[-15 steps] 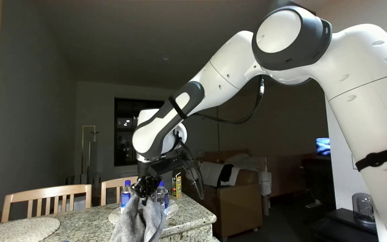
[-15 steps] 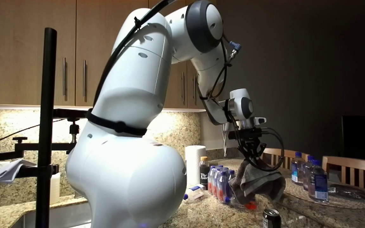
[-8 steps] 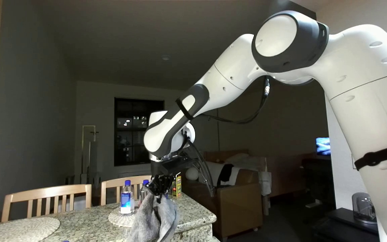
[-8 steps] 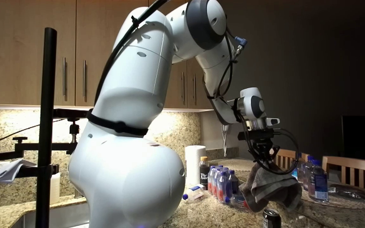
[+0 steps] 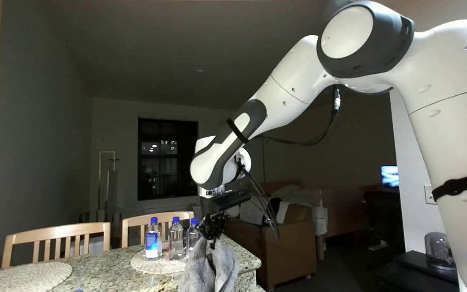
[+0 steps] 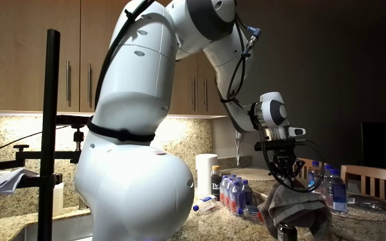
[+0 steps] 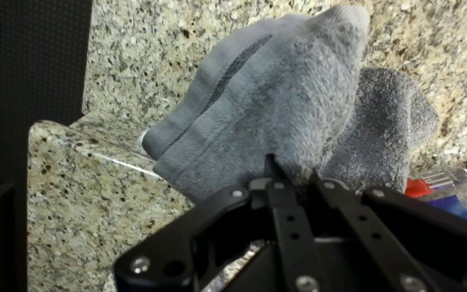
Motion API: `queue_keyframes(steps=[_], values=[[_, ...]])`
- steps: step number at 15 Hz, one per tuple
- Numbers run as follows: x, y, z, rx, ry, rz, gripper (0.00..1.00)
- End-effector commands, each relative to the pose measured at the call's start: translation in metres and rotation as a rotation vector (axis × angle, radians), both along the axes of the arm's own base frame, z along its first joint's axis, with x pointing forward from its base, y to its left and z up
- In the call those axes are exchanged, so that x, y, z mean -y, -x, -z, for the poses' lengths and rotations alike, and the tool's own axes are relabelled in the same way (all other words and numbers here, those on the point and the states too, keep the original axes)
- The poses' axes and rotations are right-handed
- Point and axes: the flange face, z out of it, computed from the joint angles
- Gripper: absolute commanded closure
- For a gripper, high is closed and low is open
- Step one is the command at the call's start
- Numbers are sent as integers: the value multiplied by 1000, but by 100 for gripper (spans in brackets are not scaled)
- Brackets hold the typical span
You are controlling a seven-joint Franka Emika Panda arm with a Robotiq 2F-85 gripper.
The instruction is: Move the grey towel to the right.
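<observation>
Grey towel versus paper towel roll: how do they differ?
The grey towel is darker and hangs in limp folds; the paper towel roll is a white cylinder. The grey towel is pinched in the gripper; the paper towel roll stands upright, apart from it. Neither lies flat.

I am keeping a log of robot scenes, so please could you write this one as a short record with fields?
held item: grey towel
gripper: closed on the towel
towel shape: hanging in loose folds
surface below: speckled granite counter
on round woven placemat: blue-capped water bottles
black drink can: overlaps the towel in an exterior view; contact unclear
</observation>
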Motion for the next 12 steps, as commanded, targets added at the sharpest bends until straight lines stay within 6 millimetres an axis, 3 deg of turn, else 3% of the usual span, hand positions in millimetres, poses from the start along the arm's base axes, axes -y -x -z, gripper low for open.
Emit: queue_keyframes(steps=[1, 7, 12], values=[[9, 36, -4, -17, 3, 52, 93], [11, 69, 17, -65, -12, 85, 93], [0, 69, 36, 12, -23, 112, 93]])
